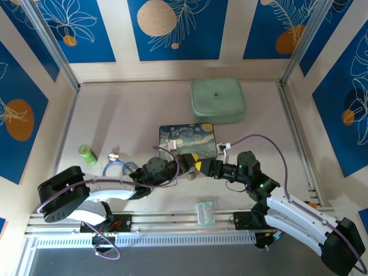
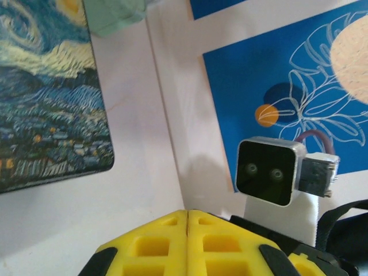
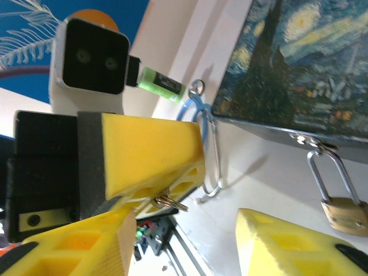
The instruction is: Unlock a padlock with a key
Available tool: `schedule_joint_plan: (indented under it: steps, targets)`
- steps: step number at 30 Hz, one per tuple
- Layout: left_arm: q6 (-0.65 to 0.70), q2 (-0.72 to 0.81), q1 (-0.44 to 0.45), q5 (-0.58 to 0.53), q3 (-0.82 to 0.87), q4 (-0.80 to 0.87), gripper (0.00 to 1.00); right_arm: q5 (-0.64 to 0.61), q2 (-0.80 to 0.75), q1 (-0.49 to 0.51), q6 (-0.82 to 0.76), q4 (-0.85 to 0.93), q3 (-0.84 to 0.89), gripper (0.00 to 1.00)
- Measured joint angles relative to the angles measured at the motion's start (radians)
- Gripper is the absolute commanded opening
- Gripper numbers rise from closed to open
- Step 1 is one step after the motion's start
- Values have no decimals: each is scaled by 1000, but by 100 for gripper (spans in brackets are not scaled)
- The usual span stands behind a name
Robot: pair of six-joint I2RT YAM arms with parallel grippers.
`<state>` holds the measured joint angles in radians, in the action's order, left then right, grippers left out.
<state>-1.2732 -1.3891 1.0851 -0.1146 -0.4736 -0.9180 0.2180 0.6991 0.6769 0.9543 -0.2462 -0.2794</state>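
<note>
No legible text, numbers or brand marks anywhere. Tiny dark emblem at centre of mint case (image 1: 218,99), upper middle of top view: too small to read. Dark print on green tube (image 3: 161,83), upper left of right wrist view: blurred, illegible.

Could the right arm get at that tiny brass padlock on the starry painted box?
Probably yes. The right gripper is open, and the tiny brass padlock hangs from the clasp of the starry painted box, just past its fingertip, nothing between.
</note>
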Motion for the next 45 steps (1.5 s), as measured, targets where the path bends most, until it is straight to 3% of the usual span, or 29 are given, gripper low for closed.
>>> schedule_joint_plan:
  steps: [3,8,17,20,24,25,30,32,45]
  targets:
    - [8,-10,2,-18,0,-67,0,0,1,0,32,-62,0,35]
    - [24,-27,6,-31,0,-152,0,18,44,-1,54,-127,-1,33]
    - [45,-27,6,-56,0,-160,0,34,86,1,72,-214,-1,24]
    - [49,-27,6,-63,0,-158,0,38,96,4,72,-230,-1,9]
    - [51,-27,5,-79,0,-156,0,41,110,6,80,-252,-3,0]
    - [52,-27,5,-81,0,-158,0,41,110,6,81,-252,-3,0]
    - [90,2,6,-73,2,-104,29,53,92,2,64,-199,-18,0]
    - [115,32,6,-58,2,-58,35,75,87,-8,58,-174,-29,0]
    - [157,91,-25,35,2,36,26,209,118,-51,13,-76,-87,0]
